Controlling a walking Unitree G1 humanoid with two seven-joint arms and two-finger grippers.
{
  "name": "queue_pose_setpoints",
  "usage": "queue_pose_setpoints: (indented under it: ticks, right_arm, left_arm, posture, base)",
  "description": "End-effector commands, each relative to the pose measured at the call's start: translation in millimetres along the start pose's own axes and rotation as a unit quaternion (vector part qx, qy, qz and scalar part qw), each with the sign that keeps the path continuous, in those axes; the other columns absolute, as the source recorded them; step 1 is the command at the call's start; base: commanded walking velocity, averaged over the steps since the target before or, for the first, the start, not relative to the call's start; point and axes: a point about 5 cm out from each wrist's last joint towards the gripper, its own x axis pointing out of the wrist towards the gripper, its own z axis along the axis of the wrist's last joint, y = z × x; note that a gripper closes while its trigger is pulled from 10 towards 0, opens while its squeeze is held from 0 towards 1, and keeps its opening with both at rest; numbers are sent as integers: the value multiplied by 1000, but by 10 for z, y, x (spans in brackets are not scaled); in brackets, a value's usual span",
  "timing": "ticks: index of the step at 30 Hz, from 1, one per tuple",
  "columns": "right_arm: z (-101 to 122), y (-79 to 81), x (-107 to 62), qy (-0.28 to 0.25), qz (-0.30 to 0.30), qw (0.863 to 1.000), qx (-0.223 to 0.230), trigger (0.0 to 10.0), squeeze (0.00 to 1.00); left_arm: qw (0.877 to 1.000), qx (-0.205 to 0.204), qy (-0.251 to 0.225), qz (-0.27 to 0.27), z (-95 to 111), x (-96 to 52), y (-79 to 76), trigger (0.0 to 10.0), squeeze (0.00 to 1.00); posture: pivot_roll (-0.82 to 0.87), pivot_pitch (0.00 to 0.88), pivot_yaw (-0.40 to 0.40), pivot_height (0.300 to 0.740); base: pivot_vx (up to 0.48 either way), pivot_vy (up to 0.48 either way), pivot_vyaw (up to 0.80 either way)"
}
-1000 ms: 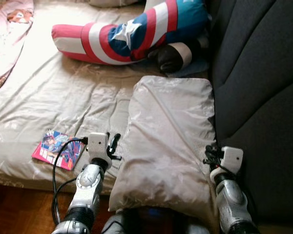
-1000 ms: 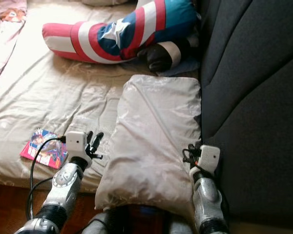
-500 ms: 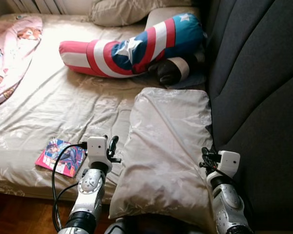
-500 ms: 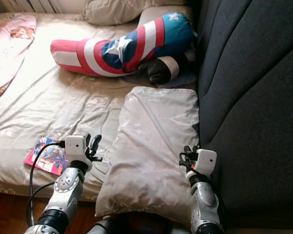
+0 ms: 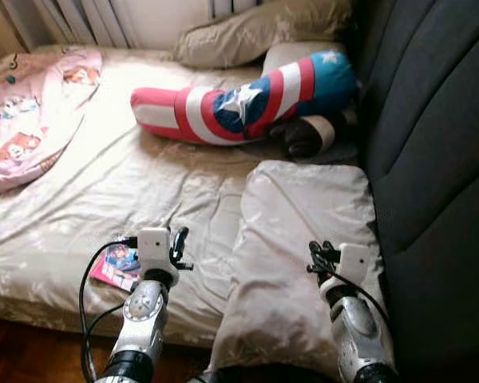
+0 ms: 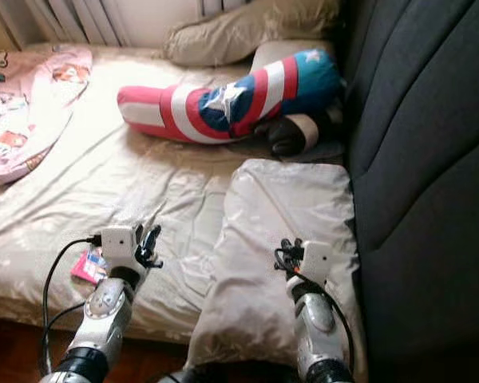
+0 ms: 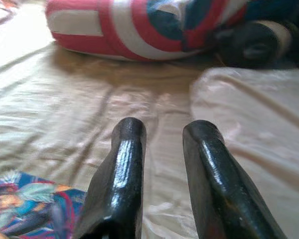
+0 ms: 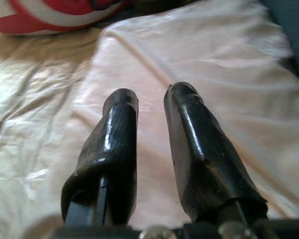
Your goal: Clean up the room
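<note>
A beige pillow [image 5: 303, 215] lies on the bed's right side against the dark headboard [image 5: 439, 159]. My right gripper [image 5: 319, 254] hovers low over its near half, open with a narrow gap and nothing between the fingers [image 8: 119, 114]. My left gripper [image 5: 178, 243] stands open over the bare sheet [image 5: 144, 183] just left of the pillow, empty as well [image 7: 164, 129]. A colourful comic book [image 5: 116, 267] lies by the bed's front edge, partly hidden behind the left wrist. A star-and-stripes bolster [image 5: 239, 104] lies across the bed further back.
A pink printed blanket [image 5: 32, 112] covers the bed's far left. A second beige pillow [image 5: 255, 32] leans at the back by the curtain. A dark plush piece [image 5: 307, 136] sits between bolster and headboard. Wooden floor [image 5: 8, 351] shows below the bed's front edge.
The camera has tilted up, so more of the bed's far end shows. My right gripper has moved from the pillow's right edge to above the pillow. The left wrist now covers part of the comic.
</note>
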Motion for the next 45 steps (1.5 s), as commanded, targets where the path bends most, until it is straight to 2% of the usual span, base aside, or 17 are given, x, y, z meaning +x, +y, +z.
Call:
queue_pose_setpoints:
  ticks: [1,10,13,19,20,23,26,29,33,36,37,45]
  right_arm:
    - [-63,13,-25,13,-5,1000,10,10000,0]
    - [-109,45,-24,29,-6,999,19,10000,0]
    - [-154,45,-33,46,0,999,14,10000,0]
    - [-177,-49,-48,60,-6,998,3,10000,0]
    - [-246,-139,-87,87,-12,996,-12,10000,0]
    - [-297,-217,-124,106,-20,994,-21,10000,0]
    - [-440,-334,-232,151,-32,987,-31,10000,0]
    - [-484,-364,-268,165,-35,985,-33,10000,0]
    - [-699,-454,-455,222,-57,973,-31,10000,0]
    - [-773,-467,-521,242,-65,968,-27,10000,0]
    - [-883,-471,-618,273,-70,959,-29,10000,0]
    - [-1043,-483,-782,322,-74,943,-31,10000,0]
  left_arm:
    - [1000,4,4,0,-5,-7,22,10000,0]
    - [1000,1,7,5,4,3,40,10000,0]
    - [1000,-8,13,21,-8,2,97,10000,0]
    - [998,4,41,55,-93,-46,322,10000,0]
    - [995,9,65,72,-173,-107,462,10000,0]
    - [993,13,87,82,-246,-160,550,10000,0]
    - [985,15,137,101,-421,-305,685,10000,0]
    - [983,17,151,105,-470,-348,715,10000,0]
    - [967,-3,218,133,-710,-579,817,10000,0]
    - [961,-7,239,140,-784,-653,832,10000,0]
    - [953,-5,269,136,-881,-739,812,10000,0]
    - [938,-11,320,134,-1041,-883,747,10000,0]
  posture:
    - [13,151,26,740]
    - [18,174,31,740]
    - [21,182,30,740]
    - [18,190,27,740]
    - [20,193,25,740]
    - [23,192,23,740]
    - [24,194,22,740]
    - [26,193,21,740]
    - [23,200,21,740]
    - [23,201,20,740]
    - [24,202,19,740]
    - [25,204,14,740]
  base:
    - [0,480,0]
    - [0,480,0]
    - [0,480,0]
    - [0,480,0]
    - [0,480,0]
    - [0,480,0]
    - [0,480,0]
    - [0,480,0]
    - [0,480,0]
    - [0,480,0]
    - [0,480,0]
    - [0,480,0]
